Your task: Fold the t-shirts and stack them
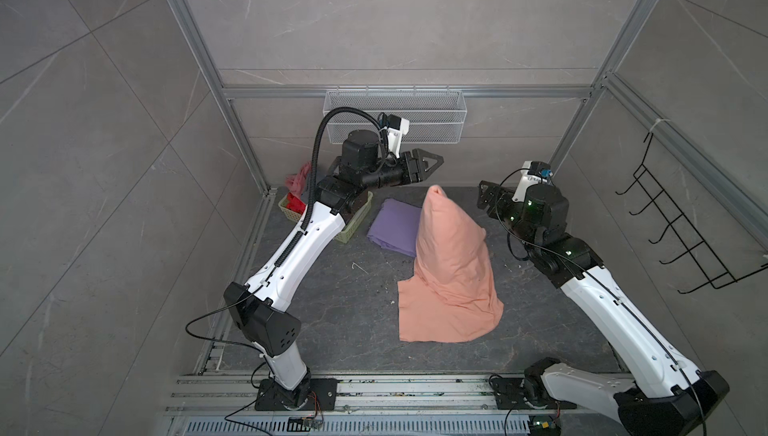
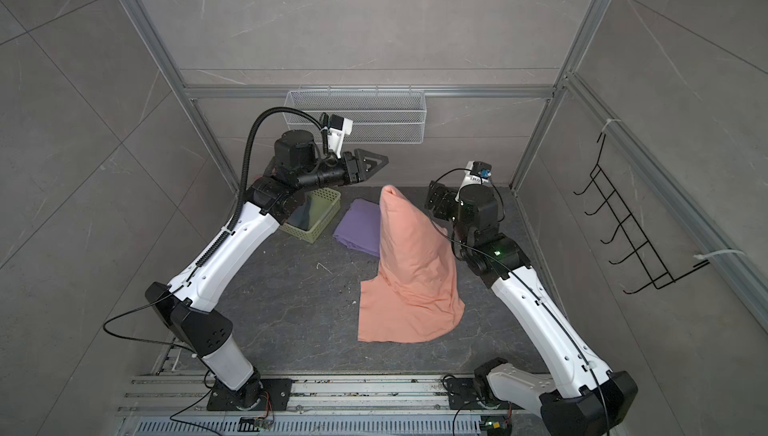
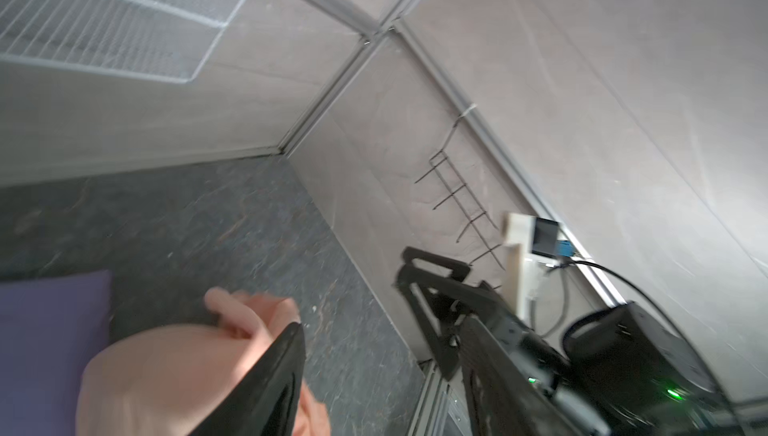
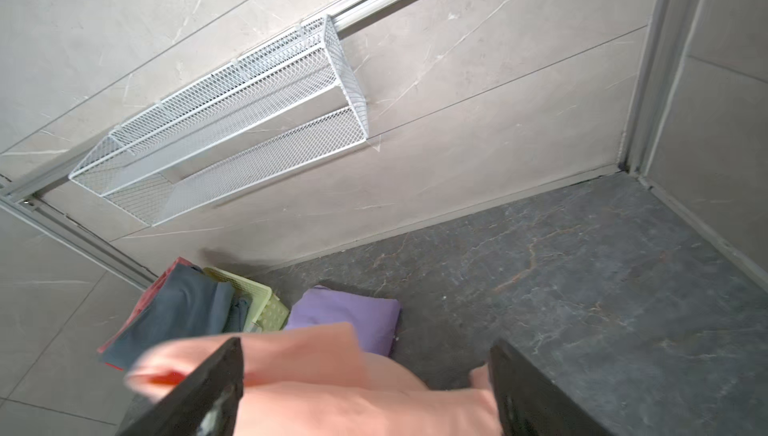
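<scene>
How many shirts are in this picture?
5: a peach shirt standing in a peak mid-table, a folded lavender shirt beside it, and a grey shirt, a red shirt and a pink shirt piled at the green basket. More may be hidden inside.

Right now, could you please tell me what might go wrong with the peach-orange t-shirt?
1. The peach-orange cloth t-shirt stands in a tall peak that neither the left gripper nor the right gripper appears to hold; it may slump into a crumpled heap.
2. It could topple onto the folded lavender cloth t-shirt beside it and spoil that fold.
3. Peach cloth shows between the right gripper's open jaws and might snag.
</scene>
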You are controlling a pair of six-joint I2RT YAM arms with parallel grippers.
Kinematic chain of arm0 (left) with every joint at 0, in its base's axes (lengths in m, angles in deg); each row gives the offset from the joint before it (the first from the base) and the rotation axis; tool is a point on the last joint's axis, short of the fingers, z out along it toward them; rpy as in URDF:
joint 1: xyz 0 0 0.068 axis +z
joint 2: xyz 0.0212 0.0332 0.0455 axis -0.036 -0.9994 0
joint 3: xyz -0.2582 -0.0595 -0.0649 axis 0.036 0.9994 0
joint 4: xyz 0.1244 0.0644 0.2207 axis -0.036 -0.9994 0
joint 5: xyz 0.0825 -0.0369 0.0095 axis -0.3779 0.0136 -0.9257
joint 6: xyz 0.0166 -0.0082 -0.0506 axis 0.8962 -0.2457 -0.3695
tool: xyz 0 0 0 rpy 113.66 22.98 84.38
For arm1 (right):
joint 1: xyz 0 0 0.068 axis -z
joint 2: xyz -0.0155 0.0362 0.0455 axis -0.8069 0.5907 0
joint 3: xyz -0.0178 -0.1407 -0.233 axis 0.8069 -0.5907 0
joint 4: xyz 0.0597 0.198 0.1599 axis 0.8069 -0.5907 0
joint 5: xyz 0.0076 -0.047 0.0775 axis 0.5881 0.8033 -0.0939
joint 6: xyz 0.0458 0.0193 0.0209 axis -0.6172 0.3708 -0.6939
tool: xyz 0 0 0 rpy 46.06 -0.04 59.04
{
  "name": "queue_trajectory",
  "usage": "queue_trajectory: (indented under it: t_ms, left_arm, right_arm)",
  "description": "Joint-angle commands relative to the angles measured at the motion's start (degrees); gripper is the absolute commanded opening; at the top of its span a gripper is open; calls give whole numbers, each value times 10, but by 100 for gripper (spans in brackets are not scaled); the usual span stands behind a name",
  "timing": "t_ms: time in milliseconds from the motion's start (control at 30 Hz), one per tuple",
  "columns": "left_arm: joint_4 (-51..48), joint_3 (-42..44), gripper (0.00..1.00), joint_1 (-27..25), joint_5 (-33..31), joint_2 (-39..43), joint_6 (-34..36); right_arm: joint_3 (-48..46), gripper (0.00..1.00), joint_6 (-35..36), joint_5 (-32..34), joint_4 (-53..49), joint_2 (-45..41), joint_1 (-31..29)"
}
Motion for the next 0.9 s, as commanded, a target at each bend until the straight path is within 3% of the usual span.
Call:
queue_trajectory:
  t_ms: [0, 300, 500, 667, 867]
  left_arm:
    - [-90, 19, 64, 2, -117, 13, 11]
    - [-165, 154, 66, 2, -222, 1, 30]
    - [-172, 173, 69, 12, -310, -63, 72]
    - [-156, 162, 70, 56, -300, -131, 71]
    - [-112, 159, 70, 111, -244, -196, 61]
  right_arm:
    - [-12, 92, 34, 12, -48, -9, 3]
    - [-42, 92, -26, -59, -72, 28, 3]
    - [-66, 88, -99, -145, -46, 91, 2]
    - [-106, 86, -145, -211, 18, 139, 0]
    - [-147, 84, -193, -209, 49, 183, -14]
